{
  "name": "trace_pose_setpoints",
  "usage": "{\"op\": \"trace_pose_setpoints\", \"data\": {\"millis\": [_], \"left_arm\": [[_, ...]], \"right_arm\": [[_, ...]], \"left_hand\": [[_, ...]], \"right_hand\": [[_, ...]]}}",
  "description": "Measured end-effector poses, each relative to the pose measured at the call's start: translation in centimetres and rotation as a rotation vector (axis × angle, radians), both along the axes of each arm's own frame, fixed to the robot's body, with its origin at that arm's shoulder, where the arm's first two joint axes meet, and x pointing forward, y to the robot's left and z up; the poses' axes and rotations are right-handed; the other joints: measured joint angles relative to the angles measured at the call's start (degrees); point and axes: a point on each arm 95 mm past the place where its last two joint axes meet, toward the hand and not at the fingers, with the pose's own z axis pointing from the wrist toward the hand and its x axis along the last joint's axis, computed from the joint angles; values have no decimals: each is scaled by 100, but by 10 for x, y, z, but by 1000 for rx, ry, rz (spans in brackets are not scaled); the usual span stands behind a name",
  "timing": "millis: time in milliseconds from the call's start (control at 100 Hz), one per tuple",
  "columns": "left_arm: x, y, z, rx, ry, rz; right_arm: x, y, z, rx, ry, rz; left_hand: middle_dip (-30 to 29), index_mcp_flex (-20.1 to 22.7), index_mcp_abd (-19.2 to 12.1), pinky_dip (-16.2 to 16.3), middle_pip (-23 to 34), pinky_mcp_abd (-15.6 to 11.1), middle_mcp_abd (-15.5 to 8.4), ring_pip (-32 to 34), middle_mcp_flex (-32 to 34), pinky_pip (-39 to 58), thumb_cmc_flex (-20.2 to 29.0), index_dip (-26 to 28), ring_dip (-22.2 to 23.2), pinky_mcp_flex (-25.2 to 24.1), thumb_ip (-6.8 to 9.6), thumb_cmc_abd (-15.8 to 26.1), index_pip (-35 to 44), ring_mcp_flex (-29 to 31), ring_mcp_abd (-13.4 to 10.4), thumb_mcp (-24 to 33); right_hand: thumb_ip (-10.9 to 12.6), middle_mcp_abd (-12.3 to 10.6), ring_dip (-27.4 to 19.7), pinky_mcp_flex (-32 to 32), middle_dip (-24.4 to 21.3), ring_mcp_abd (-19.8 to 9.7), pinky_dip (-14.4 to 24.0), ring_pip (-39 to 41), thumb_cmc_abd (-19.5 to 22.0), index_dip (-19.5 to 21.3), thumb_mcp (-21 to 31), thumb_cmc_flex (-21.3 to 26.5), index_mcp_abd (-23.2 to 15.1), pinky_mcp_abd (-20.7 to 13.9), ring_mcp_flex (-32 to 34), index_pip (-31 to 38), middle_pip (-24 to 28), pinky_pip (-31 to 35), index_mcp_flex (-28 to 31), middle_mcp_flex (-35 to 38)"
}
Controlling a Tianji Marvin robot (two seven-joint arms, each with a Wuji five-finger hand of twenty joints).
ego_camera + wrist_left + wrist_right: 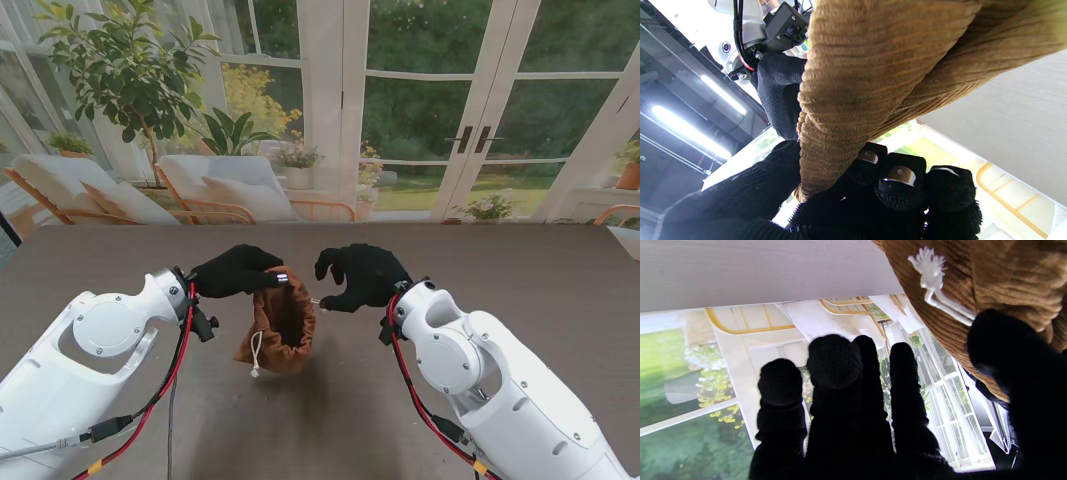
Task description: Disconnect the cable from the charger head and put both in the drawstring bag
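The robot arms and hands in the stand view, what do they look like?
Both arms are glossy white, rounded shells with circular joint caps. Red and black cables run along each. The left robot hand and right robot hand are five-fingered, covered in black knit gloves; the left fingertips show tan pads with silvery edges.

Drawstring bag (pixel 280 322) interior too dark; contents perhaps hidden.

A dark table (pixel 520 270) is seen, and a brown bag (pixel 280 335) is held up above it by the left hand near its middle, mouth open.
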Motion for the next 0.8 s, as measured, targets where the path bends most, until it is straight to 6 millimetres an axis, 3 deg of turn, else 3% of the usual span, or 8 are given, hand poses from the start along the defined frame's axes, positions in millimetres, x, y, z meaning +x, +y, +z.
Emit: {"op": "trace_pose_setpoints", "data": {"millis": [570,650,720,800], "left_arm": [[0,-2,1,1,8,-2],[0,-2,1,1,8,-3],[0,-2,1,0,10,-2],[-1,-2,2,0,12,0]], "right_arm": [[-11,10,-21,19,-16,-7],[-11,12,-24,23,-24,-16],[-12,13,-26,38,-28,-24],[-13,15,-28,55,-21,-30]], "left_hand": [[1,0,0,63,-4,0,0,-3,0,-4,1,0,1,-3,0,-1,0,-7,8,0],[1,0,0,63,-4,0,0,-5,0,-6,2,1,1,-3,-1,-1,0,-7,10,0],[1,0,0,63,-4,0,0,-8,0,-7,2,1,1,-3,-1,-1,0,-9,11,0],[1,0,0,63,-4,0,0,-10,0,-8,3,1,1,-3,-1,-1,-1,-10,11,0]], "right_hand": [[-40,4,25,0,-1,-2,1,79,-61,-36,126,3,71,11,58,149,2,-1,212,30],[-43,7,58,0,-6,-37,1,257,249,-43,280,168,71,11,118,293,21,-1,387,202],[-533,7,62,0,-10,-47,1,535,469,-553,364,398,19,12,119,804,149,-1,435,380],[-732,7,96,0,124,-63,1,877,876,-864,392,638,-60,12,120,1405,176,27,434,611]]}}
